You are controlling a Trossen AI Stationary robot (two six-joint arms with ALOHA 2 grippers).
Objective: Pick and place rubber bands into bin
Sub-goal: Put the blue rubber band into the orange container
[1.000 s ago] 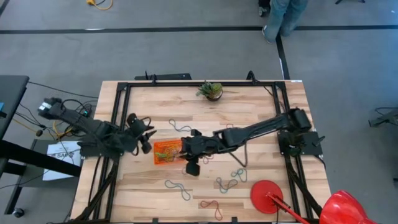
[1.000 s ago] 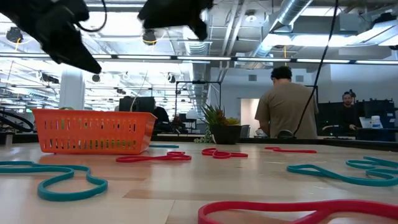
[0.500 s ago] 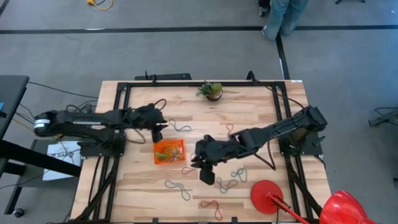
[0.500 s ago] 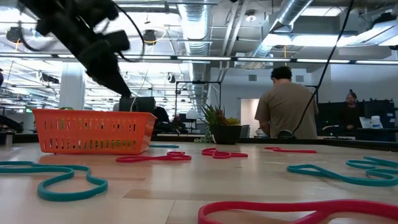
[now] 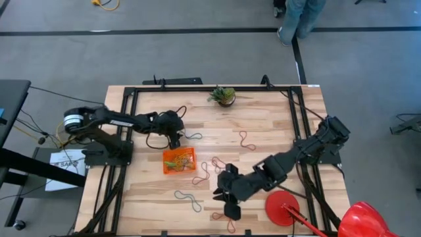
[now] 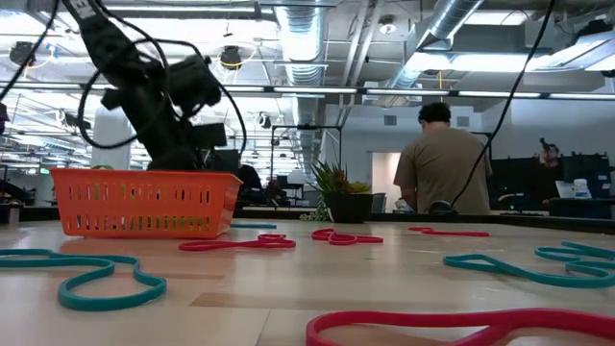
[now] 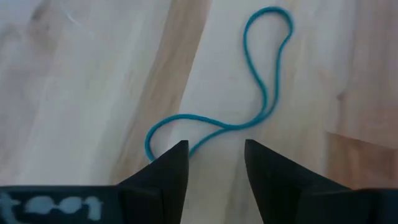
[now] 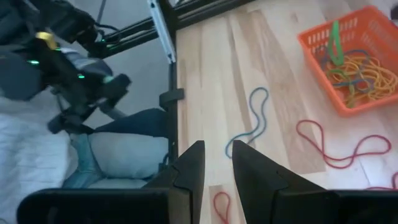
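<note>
The orange mesh bin (image 5: pixel 178 160) (image 6: pixel 144 202) (image 8: pixel 348 56) sits left of the table's middle and holds yellow, green and blue rubber bands. More bands lie flat on the wood: a blue one (image 5: pixel 191 135) (image 7: pixel 249 106) beyond the bin's far side, red ones (image 5: pixel 209 168) (image 5: pixel 223 218), a teal one (image 5: pixel 187 199) (image 8: pixel 252 121). My left gripper (image 5: pixel 175 136) (image 7: pixel 214 155) is open, low over the blue band's near end. My right gripper (image 5: pixel 225 197) (image 8: pixel 216 155) is open above the table's near part, right of the teal band.
A potted plant (image 5: pixel 223 96) stands at the far edge. A flat red disc (image 5: pixel 283 207) lies near the right near corner. A black frame rail (image 8: pixel 165 37) runs along the table's left side. A person (image 6: pixel 442 159) stands in the room behind.
My left gripper has swung from the left of the bin toward the far edge and the right, and has come down behind the bin over the blue band. My right gripper has moved from beside the bin toward the near edge and a little to the right.
</note>
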